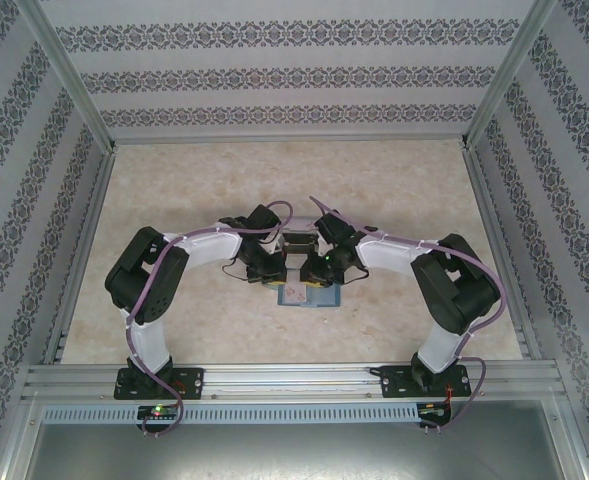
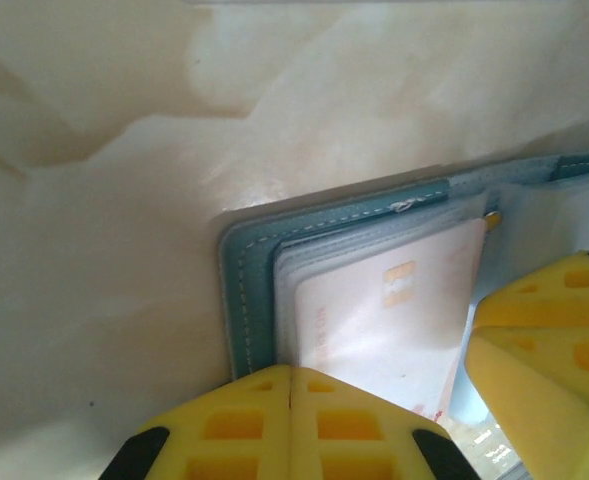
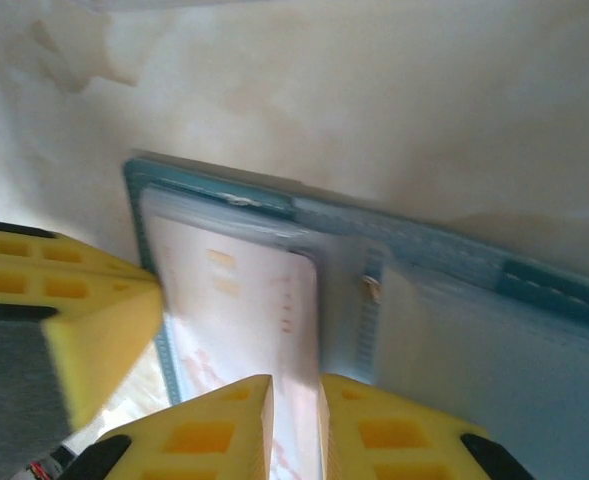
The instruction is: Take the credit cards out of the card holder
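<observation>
The work surface is a beige marbled table (image 1: pixel 174 180) enclosed by grey patterned wallpaper panels (image 1: pixel 294 75) on an aluminium frame.

The small teal-blue bifold card holder (image 1: pixel 299 296) lies open and flat on the table, directly beneath both claws. We see its stitched teal cover (image 2: pixel 244 290) just ahead of the left claw's tips, and its blue-grey inner panel (image 3: pixel 494 340) spreads out to one side of the right claw. A pale pink rectangular plastic credit card (image 2: pixel 374 320) sits in a clear sleeve on the open half between the two claws. One long edge (image 3: pixel 309 320) runs straight toward the right claw.

The left claw (image 2: pixel 290 385) is fully closed and holds nothing. Its joined tips sit at the cover's outer edge. We judge that it serves as a hold-down, so the holder does not slide or fold while a card is drawn.

The right claw (image 3: pixel 294 400) has its jaws a narrow slit apart, with the pale card showing in the gap. They do not pinch the card edge. No card lies free on the table, so we judge extraction not yet done.
</observation>
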